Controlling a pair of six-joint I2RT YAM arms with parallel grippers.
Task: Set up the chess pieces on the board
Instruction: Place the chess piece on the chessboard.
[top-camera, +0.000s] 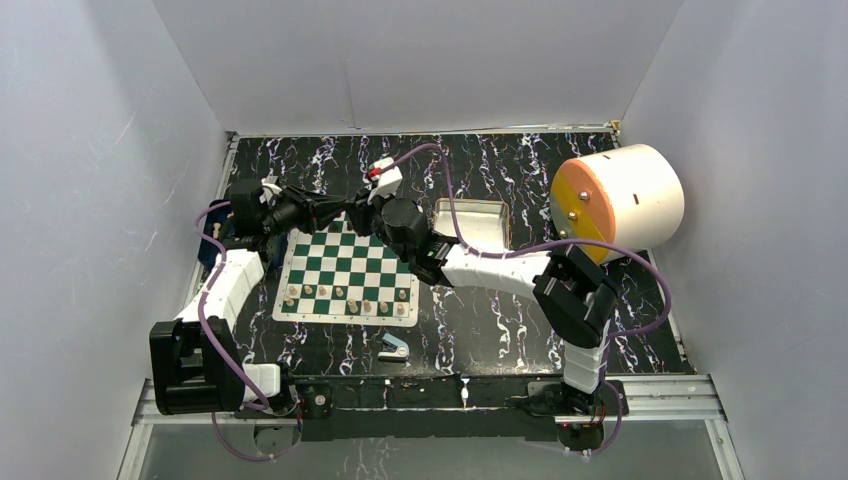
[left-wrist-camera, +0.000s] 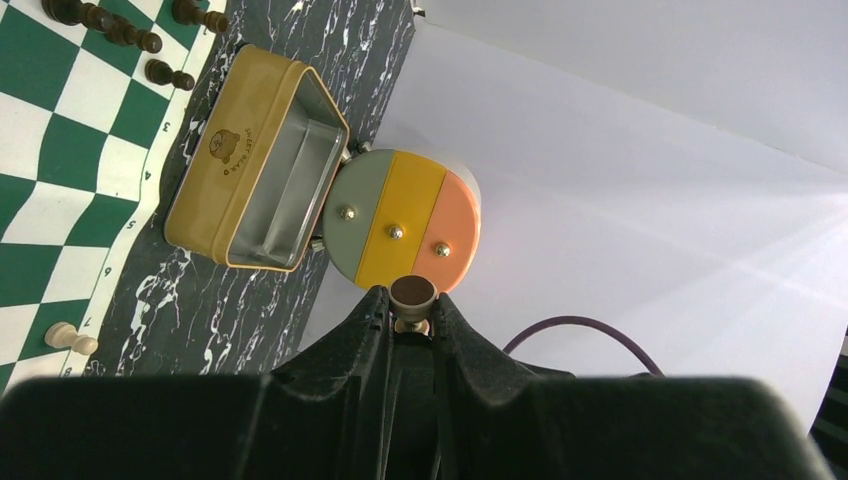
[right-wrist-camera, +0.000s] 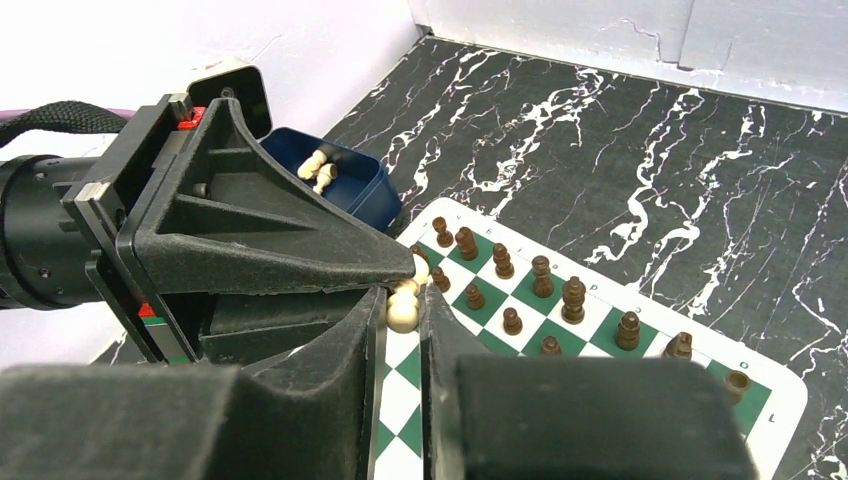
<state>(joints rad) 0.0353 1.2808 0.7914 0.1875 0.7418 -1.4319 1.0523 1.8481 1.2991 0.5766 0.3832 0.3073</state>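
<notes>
Starting at the left, a dark blue tray (right-wrist-camera: 352, 190) is seen just off the far-left corner of the board (top-camera: 330, 262), w/ a couple of loose pale pcs (right-wrist-camera: 320, 168) lying in it. The L gripper (left-wrist-camera: 409, 303) is stretched across from that side, approx. over the board's far edge, and its jaws are clenched on a pale piece (right-wrist-camera: 404, 312), held in the air at the very tips. On the board, standing pale pcs (top-camera: 340, 292) are lined along the near edge and dark pcs (right-wrist-camera: 541, 275) are stood in two rows at the far end. A small blue-and-white stapler-like item (top-camera: 394, 347) is laid on the black marbled table (top-camera: 500, 320), just off the board's near border. The R gripper (right-wrist-camera: 403, 297) is pointed in from the right, tip to tip w/ the L one, and its fingers are closed in on the same pale piece, one per side, so it is grasped by both at once. Further right, an open tin (top-camera: 478, 222) w/ gold sides is set near the board's far-right corner, and past it a white drum (top-camera: 625, 200) is laid on its side, its round face striped grey-green, yellow & orange.
</notes>
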